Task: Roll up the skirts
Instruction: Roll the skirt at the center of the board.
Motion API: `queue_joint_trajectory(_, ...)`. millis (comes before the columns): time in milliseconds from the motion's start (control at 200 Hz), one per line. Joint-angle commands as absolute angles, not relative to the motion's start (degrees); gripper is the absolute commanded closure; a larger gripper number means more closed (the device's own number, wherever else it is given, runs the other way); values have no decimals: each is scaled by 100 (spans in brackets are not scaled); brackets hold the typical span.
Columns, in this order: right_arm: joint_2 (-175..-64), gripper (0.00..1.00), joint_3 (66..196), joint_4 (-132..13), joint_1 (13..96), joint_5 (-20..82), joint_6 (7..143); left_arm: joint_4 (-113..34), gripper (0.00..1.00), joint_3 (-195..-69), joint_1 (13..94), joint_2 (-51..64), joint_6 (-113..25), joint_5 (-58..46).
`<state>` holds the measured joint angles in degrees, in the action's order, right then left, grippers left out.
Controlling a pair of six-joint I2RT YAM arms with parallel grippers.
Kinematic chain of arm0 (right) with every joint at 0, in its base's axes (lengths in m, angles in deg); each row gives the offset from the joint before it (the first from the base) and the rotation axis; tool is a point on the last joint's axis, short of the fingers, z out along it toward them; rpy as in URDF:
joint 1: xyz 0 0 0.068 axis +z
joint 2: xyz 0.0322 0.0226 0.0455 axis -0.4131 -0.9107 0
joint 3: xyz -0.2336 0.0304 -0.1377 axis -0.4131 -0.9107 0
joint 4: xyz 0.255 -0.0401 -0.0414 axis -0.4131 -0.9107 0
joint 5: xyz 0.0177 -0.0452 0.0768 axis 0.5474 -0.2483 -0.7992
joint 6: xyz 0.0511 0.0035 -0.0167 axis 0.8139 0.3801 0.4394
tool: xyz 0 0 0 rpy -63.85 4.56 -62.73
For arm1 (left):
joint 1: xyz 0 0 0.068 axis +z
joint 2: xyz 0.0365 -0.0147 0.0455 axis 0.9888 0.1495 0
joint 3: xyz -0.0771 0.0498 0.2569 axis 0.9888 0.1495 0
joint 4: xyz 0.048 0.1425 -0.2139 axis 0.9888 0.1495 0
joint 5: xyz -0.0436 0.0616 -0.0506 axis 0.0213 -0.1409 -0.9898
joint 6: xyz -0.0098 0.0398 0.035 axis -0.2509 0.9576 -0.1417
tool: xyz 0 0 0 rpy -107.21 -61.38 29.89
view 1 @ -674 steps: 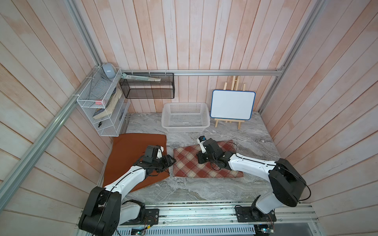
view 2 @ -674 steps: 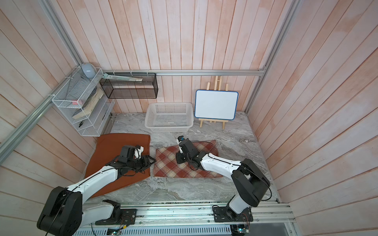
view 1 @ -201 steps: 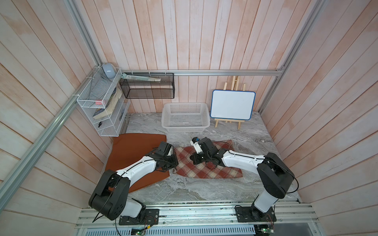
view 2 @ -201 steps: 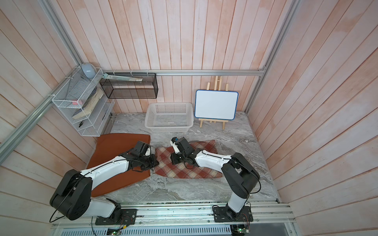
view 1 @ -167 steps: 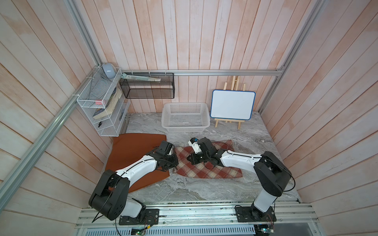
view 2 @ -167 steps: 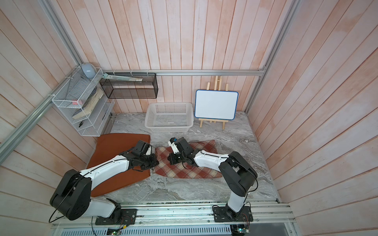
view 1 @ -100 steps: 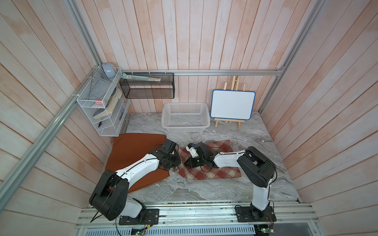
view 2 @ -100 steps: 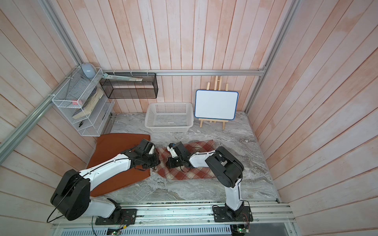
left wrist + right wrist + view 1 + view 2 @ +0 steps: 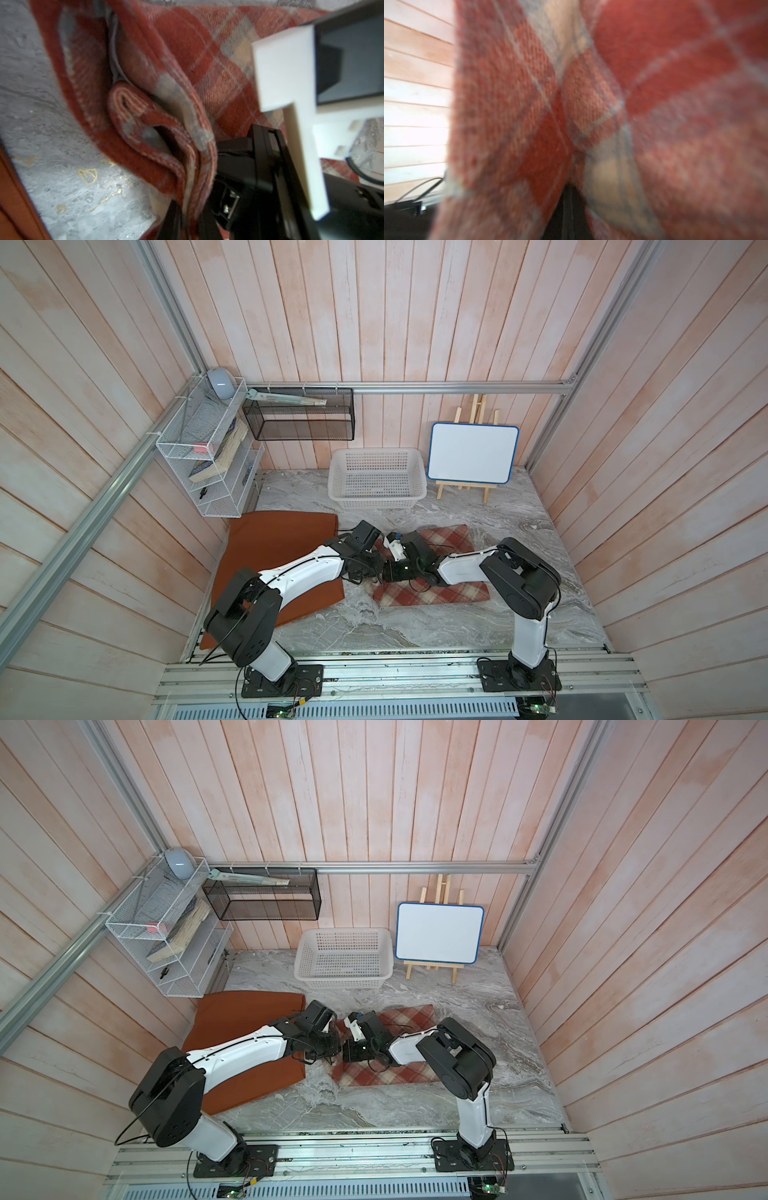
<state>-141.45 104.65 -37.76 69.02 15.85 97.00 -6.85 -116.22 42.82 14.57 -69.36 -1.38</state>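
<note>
Skirt count was two: rust-orange skirt (image 9: 274, 543) at 9 o'clock, plaid skirt (image 9: 444, 537) dead center. There was one white basket (image 9: 376, 499) at 12, one whiteboard (image 9: 473, 454) at 1, one white rack (image 9: 195, 448) at 10, one black rack (image 9: 299, 423) at 11.

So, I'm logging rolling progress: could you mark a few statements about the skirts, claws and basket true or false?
1. The left claw and right claw both pinch the plaid skirt. True.
2. The orange skirt lies flat, unrolled. True.
3. The plaid skirt is fully rolled. False: only its end at the claws is folded up; the rest lies spread.
4. A skirt sits in the basket. False: the basket holds none.
</note>
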Motion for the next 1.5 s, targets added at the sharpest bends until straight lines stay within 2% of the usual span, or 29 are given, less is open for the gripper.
queue_joint_trajectory(0, -13712, 100, 10081, -3510, 6676, 1477, 10121, -630, 100, -11721, 4196, 1576, -6929, 57)
queue_joint_trajectory(195, -12970, 99, 9747, -3875, 6442, 1901, 10000, -440, 100, -11827, 4092, 1608, -6842, 294)
queue_joint_trajectory(340, -12890, 100, 9722, -4077, 6142, 1864, 9639, -333, 100, -11948, 3920, 1645, -6849, 435)
queue_joint_trajectory(480, -13024, 86, 10085, -4165, 5733, 1258, 9293, -427, 100, -11887, 3722, 1718, -6944, 479)
queue_joint_trajectory(525, -13154, 77, 10373, -4297, 5660, 915, 9073, -516, 100, -11790, 3681, 1705, -6978, 470)
queue_joint_trajectory(570, -13309, 74, 10680, -4601, 5647, 761, 8807, -610, 100, -11718, 3631, 1684, -6999, 462)
queue_joint_trajectory(630, -13436, 64, 11002, -4765, 5661, 664, 8552, -707, 100, -11650, 3567, 1699, -6992, 486)
queue_joint_trajectory(715, -13658, 54, 11408, -5063, 5657, 466, 8344, -686, 100, -11654, 3470, 1744, -6985, 701)
queue_joint_trajectory(980, -14308, 51, 12161, -5691, 5872, -157, 7815, -760, 100, -11652, 3359, 1910, -6929, 757)
queue_joint_trajectory(1130, -14464, 52, 12131, -5835, 5966, -154, 7711, -827, 100, -11584, 3355, 1889, -6964, 802)
queue_joint_trajectory(1210, -14405, 57, 11969, -5762, 5967, -266, 7711, -833, 100, -11564, 3355, 1865, -6982, 800)
queue_joint_trajectory(1265, -14304, 66, 11850, -5685, 5964, -208, 7713, -833, 100, -11544, 3350, 1850, -6982, 803)
queue_joint_trajectory(1375, -14288, 92, 11800, -5730, 5948, 34, 7761, -851, 100, -11548, 3354, 1836, -6990, 804)
queue_joint_trajectory(1425, -14288, 97, 11753, -5664, 5955, 161, 7837, -838, 100, -11555, 3351, 1845, -6990, 813)
queue_joint_trajectory(1490, -14288, 100, 11732, -5664, 5955, 339, 7869, -826, 94, -11564, 3352, 1827, -6975, 809)
